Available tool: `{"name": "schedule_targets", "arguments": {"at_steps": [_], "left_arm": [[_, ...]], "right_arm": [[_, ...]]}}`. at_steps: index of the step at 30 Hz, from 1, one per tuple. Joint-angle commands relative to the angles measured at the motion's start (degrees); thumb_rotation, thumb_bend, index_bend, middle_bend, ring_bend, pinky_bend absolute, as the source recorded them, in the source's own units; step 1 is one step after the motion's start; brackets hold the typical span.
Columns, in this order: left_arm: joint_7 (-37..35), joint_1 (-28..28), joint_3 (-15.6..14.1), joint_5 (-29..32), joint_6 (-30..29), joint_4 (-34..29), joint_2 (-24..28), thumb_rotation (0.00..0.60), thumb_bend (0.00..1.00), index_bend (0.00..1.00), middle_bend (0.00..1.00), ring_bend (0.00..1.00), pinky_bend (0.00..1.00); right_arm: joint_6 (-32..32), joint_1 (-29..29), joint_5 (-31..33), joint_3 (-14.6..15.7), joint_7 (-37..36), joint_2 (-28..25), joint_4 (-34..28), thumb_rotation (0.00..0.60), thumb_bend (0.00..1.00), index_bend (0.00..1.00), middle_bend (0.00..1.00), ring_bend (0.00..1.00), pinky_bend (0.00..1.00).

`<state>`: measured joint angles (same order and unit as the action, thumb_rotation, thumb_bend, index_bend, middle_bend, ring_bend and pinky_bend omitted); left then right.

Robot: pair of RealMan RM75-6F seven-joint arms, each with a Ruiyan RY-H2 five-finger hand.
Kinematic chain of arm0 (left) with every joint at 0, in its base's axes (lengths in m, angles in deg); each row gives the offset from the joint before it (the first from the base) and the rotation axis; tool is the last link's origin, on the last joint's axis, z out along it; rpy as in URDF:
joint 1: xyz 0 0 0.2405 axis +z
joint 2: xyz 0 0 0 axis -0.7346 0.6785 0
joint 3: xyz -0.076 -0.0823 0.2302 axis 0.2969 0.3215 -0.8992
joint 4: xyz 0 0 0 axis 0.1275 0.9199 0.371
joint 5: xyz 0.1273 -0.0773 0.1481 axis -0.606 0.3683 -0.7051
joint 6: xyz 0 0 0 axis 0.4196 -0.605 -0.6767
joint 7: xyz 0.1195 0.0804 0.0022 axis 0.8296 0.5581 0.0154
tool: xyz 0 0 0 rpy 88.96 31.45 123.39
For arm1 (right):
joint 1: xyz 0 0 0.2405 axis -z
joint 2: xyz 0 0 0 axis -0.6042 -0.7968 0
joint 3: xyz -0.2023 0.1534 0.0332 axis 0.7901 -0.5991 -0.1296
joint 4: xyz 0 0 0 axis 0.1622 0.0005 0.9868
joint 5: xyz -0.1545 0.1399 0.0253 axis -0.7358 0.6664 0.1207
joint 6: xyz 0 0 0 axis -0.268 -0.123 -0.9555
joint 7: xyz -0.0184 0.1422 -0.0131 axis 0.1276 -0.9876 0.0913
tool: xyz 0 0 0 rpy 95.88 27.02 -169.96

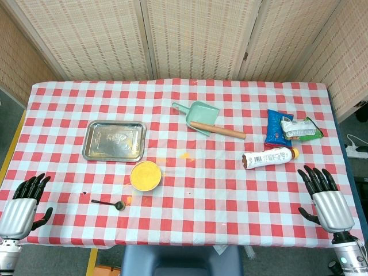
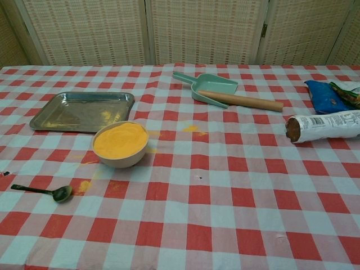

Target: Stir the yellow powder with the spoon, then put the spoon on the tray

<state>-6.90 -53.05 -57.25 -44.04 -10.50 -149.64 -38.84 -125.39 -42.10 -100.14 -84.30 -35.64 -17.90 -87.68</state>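
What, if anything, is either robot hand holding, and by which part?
Nothing is held: the left hand and right hand are both open, and the spoon lies on the table.

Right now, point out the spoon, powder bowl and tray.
spoon point(image 2: 61, 193), chest view, on its bowl end.
powder bowl point(image 2: 120, 140), chest view, on the yellow powder surface.
tray point(image 1: 92, 134), head view, on its left rim.
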Motion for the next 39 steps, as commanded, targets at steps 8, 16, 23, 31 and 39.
{"name": "schedule_targets", "arguments": {"at_steps": [8,16,23,31,39], "left_arm": [[-3.00,-0.47,-2.71,-6.07,0.16,2.76,-1.16,0.600,0.39,0.00,0.19,0.14,0.33],[-3.94,-2.89,-5.65,-13.64,1.86,4.96,-2.88,0.600,0.37,0.09,1.00,1.00,1.00],[-10.48,-8.18,-6.99,-13.24,11.07,3.09,-1.16,0.600,0.36,0.15,1.00,1.00,1.00],[-6.55,-10.48,-3.99,-9.68,13.59,7.13,-5.97,0.600,0.39,0.32,1.00,1.00,1.00],[0.57,-11.66,-2.85,-9.59,13.52,14.81,-13.56,0.600,0.39,0.43,1.00,1.00,1.00]], "right_arm": [[-0.56,0.20,-1.32,0.52,-0.36,-0.16,-0.18,0.600,0.09,0.00,0.00,0.00,0.00],[-1.09,0.41,-1.32,0.37,-0.76,-0.40,-0.29,0.600,0.09,0.00,0.00,0.00,0.00],[-0.87,0.40,-1.21,0.39,-0.93,-0.44,-0.25,0.600,0.09,0.00,0.00,0.00,0.00],[-0.95,0.52,-0.73,0.14,-0.88,-0.41,-0.13,0.600,0.09,0.00,0.00,0.00,0.00],[-0.76,0.53,-0.16,-0.08,-0.59,-0.29,-0.06,0.600,0.09,0.00,0.00,0.00,0.00]]}}
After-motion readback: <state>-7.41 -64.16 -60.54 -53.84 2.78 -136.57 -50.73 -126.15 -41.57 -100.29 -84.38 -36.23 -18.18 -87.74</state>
